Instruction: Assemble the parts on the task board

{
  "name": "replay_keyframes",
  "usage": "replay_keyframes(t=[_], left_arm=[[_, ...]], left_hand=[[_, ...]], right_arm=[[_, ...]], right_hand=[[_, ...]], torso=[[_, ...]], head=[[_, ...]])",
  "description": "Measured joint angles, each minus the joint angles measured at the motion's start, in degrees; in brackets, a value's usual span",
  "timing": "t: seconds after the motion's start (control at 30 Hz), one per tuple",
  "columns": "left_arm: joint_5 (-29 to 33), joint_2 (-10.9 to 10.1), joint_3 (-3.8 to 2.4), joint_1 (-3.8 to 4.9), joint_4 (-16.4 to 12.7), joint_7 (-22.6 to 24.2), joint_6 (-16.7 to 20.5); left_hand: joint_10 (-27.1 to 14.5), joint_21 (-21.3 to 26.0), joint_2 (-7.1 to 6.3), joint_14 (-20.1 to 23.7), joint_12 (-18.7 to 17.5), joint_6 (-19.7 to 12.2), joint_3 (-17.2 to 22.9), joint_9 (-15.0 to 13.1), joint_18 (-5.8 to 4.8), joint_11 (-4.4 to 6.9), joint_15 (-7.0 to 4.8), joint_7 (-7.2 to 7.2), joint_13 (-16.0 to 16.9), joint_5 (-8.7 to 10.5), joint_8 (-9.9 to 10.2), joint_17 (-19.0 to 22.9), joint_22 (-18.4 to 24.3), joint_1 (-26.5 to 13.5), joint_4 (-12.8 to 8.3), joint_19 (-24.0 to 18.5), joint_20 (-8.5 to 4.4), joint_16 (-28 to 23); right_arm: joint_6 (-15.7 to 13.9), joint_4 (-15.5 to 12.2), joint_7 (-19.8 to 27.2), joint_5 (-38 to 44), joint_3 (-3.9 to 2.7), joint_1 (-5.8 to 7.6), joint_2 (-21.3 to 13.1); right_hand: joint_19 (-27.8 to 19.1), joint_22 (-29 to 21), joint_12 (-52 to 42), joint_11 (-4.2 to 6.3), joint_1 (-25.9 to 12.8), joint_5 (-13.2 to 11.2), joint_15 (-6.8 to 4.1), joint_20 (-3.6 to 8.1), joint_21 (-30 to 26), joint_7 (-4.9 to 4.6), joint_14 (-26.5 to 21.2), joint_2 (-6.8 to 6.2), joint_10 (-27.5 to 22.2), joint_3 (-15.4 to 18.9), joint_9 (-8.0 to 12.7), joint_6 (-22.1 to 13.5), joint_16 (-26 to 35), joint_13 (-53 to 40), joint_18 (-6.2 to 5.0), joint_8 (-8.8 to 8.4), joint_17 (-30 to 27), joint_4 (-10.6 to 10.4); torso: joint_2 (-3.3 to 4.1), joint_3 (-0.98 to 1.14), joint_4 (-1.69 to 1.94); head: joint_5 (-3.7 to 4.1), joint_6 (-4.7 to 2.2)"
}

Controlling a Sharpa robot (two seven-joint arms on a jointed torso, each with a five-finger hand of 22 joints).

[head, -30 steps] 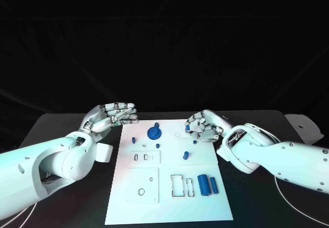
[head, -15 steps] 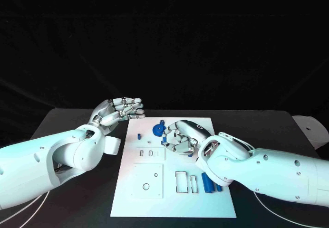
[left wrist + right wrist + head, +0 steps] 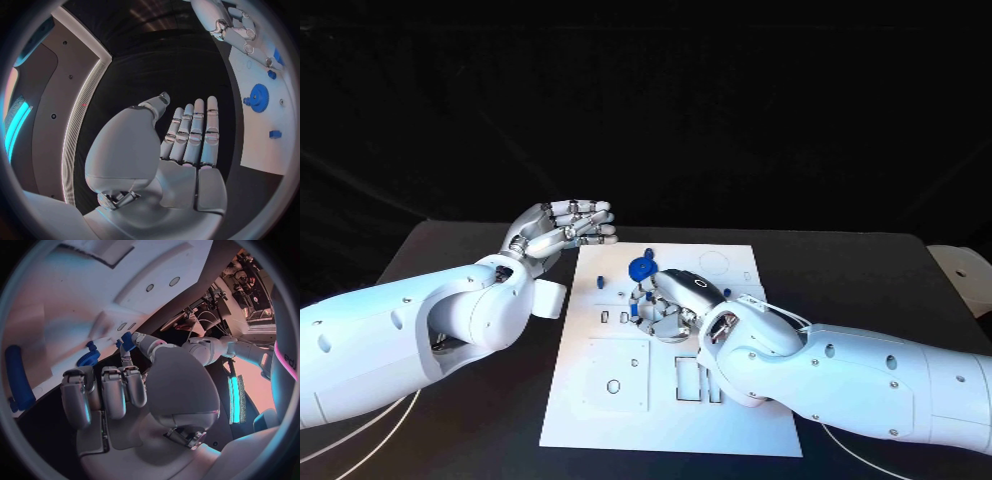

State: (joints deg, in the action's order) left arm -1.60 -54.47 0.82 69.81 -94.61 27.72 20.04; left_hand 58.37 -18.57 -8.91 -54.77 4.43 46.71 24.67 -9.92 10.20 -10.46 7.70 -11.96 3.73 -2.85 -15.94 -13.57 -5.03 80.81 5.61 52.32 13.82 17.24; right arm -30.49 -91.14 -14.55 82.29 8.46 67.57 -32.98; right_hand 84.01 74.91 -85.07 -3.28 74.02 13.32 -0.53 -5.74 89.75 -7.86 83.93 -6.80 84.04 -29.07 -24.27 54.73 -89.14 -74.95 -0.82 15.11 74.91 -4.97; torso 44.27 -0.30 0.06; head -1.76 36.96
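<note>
Task board [image 3: 733, 420]: on table [image 3: 444, 260]. Gear part [image 3: 642, 267] on its far half; right hand [image 3: 668, 300] just nearside of gear; left hand [image 3: 567, 225] beyond board's left far corner.

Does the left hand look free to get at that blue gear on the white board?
Probably yes. The left hand hovers empty beside the task board, and nothing lies between it and the blue gear.

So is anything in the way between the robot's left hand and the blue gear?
Nothing visible. The left hand hovers off the task board's far left corner, and only bare board lies between it and the blue gear.
</note>
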Motion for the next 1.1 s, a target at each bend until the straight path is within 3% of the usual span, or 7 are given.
replay_keyframes(t=[0.53,1.1], left_arm=[[0.06,0.02,0.00,0.00,-0.08,-0.16,0.00],[0.10,-0.18,0.00,0.00,-0.23,-0.28,-0.01]], left_hand=[[0.00,0.00,0.00,-0.20,0.00,0.00,0.00,0.00,0.00,0.00,0.21,0.00,0.00,0.00,0.00,0.01,0.00,0.00,0.00,0.20,-0.20,0.00],[0.00,0.00,0.23,-0.20,0.00,0.00,0.00,0.00,0.00,0.00,0.21,0.00,0.00,0.00,0.00,-0.06,0.07,-0.23,0.00,0.20,-0.20,0.00]], right_arm=[[1.11,3.47,-0.95,1.84,0.17,-0.80,2.31],[1.45,4.51,-0.95,2.62,0.12,-0.82,3.14]], right_hand=[[0.00,0.02,0.00,0.00,-0.30,-0.04,0.00,0.00,0.00,0.10,0.00,-0.32,0.00,0.01,0.00,-0.10,0.00,0.01,-0.01,0.40,-0.01,0.00],[0.00,0.03,0.00,0.00,-0.60,-0.06,0.00,-0.01,0.00,0.29,0.00,-0.61,0.00,0.17,-1.16,-0.30,0.00,0.02,-0.01,0.38,0.04,-0.15]], torso=[[0.04,0.03,-0.01],[0.03,0.03,-0.07]], head=[[-0.26,0.35],[-0.20,0.48]])
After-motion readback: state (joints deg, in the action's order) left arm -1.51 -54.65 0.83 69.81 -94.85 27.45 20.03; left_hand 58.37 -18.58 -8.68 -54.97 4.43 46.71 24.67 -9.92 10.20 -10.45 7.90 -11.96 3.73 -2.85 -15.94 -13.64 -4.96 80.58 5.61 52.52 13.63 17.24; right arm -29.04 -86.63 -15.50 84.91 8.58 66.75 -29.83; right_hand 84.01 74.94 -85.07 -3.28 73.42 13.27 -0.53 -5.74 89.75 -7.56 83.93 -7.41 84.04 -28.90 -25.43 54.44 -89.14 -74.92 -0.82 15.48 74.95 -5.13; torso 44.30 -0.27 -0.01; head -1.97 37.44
